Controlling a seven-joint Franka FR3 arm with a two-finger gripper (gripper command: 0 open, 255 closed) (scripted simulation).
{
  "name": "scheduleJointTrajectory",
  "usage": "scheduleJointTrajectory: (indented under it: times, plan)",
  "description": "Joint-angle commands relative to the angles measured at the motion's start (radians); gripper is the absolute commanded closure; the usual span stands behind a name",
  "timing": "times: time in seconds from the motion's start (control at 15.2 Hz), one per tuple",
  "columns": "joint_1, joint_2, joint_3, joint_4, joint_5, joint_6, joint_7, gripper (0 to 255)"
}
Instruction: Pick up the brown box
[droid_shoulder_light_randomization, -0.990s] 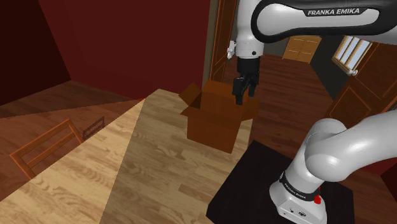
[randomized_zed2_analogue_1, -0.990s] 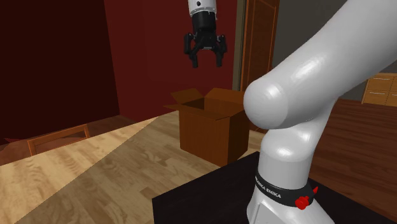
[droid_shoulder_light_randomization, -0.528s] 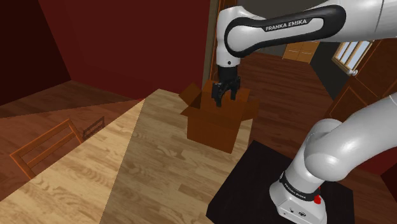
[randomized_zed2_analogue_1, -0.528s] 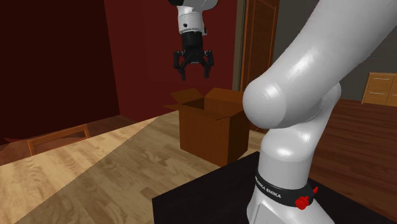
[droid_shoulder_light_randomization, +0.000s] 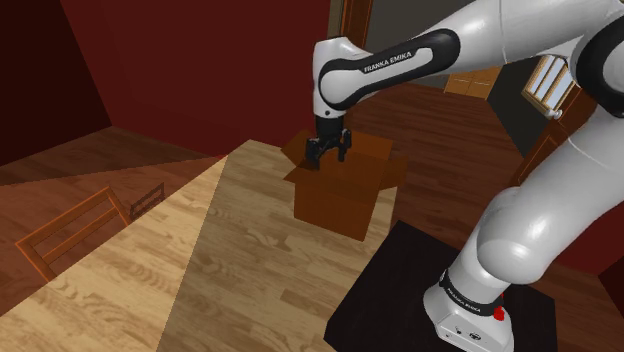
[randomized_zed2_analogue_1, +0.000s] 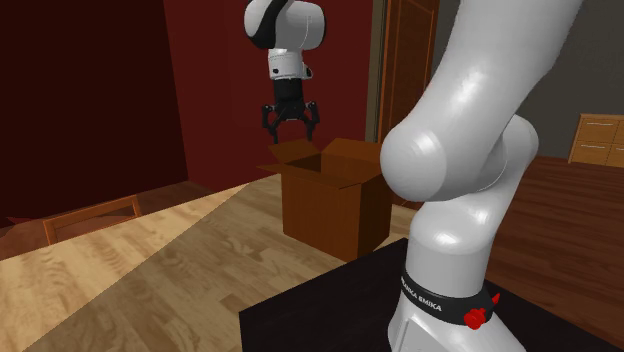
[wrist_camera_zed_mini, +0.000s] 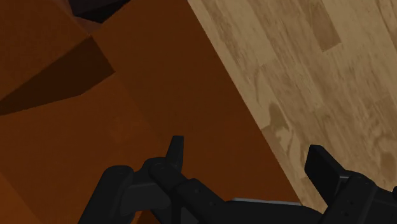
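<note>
The brown box (droid_shoulder_light_randomization: 340, 195) stands on the pale wooden table with its top flaps spread open; in the second exterior view the box (randomized_zed2_analogue_1: 335, 205) sits just beyond my stand. My black gripper (droid_shoulder_light_randomization: 327, 153) hangs open right above the box's far-left flap, fingers pointing down. From the other side the gripper (randomized_zed2_analogue_1: 290, 126) hovers a little above that flap (randomized_zed2_analogue_1: 290, 153). In the wrist view the gripper (wrist_camera_zed_mini: 251, 159) has its fingers wide apart, one over the brown flap (wrist_camera_zed_mini: 127, 121), the other over the pale table top. Nothing is between the fingers.
A dark red wall (droid_shoulder_light_randomization: 200, 60) rises behind the box. A wooden chair stands by the table at the shoulder view's left. My black stand (droid_shoulder_light_randomization: 420, 300) is close beside the box. A wooden door (randomized_zed2_analogue_1: 405, 70) stands behind.
The gripper has come down and shifted towards the shoulder view's left, from above the box's right side to just over its far-left flap. It stays open.
</note>
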Motion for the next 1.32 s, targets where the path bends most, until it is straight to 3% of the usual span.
scheduleJointTrajectory:
  times: [0.0, 0.86, 1.25]
  plan:
    - [-0.008, 0.078, -0.001, 0.048, -0.011, 0.042, 0.029, 0]
    - [-0.028, 0.534, -0.041, 0.431, -0.068, 0.177, 0.196, 0]
    - [-0.028, 0.574, -0.042, 0.406, -0.071, 0.243, 0.201, 0]
